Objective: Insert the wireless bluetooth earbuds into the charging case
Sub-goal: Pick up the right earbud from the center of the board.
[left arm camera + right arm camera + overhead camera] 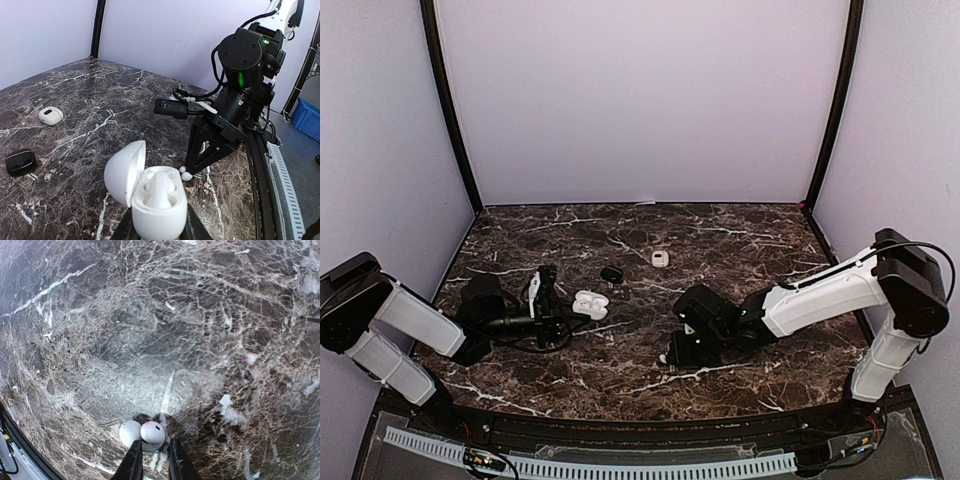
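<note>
My narrowed right gripper (151, 451) has two white earbuds (152, 432) at its tips, grip unclear; my left gripper (159, 229) clamps the open case (150, 197).

Left gripper (570, 309) sits against open white case (588, 305). 2 more behind it on marble table (760, 240): black case (611, 273), small white case (661, 258). Right gripper (672, 353) is low, white earbud (663, 358) at its tip.
</note>
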`<state>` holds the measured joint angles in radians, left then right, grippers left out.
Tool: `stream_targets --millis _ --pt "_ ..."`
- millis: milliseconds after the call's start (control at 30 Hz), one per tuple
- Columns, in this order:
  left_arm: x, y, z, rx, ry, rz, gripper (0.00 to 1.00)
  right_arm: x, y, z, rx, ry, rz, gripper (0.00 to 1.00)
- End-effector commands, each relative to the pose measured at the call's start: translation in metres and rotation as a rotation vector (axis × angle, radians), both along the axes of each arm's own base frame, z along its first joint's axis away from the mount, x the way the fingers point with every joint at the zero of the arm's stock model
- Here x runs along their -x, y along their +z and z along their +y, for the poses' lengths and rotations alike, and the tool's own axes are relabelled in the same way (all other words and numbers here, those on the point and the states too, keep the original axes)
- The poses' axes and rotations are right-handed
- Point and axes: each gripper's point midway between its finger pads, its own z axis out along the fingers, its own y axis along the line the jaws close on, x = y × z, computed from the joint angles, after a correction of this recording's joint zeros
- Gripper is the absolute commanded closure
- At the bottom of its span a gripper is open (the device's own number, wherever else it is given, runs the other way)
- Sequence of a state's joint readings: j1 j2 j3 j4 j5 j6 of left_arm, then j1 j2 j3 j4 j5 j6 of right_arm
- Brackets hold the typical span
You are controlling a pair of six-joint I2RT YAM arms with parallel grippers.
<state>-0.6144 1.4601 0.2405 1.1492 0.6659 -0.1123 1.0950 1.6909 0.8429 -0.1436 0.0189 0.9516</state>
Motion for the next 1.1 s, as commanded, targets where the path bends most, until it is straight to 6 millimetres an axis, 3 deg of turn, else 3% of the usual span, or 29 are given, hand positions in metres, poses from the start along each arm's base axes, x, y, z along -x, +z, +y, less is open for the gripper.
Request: stream_targets --millis 0,600,1067 --pt "0.002 0.013 -0.003 0.019 -0.019 -0.038 0.87 -0.003 -0.005 0.002 0.008 0.003 0.005 0.81" --pt "0.003 0.014 -0.003 0.019 -0.026 -0.042 0.86 -0.021 0.005 0.023 -0.107 0.032 0.005 0.74" --pt "0.004 0.015 -0.003 0.018 -0.031 -0.046 0.86 -0.024 0.011 0.031 -0.154 0.048 0.019 0.91"
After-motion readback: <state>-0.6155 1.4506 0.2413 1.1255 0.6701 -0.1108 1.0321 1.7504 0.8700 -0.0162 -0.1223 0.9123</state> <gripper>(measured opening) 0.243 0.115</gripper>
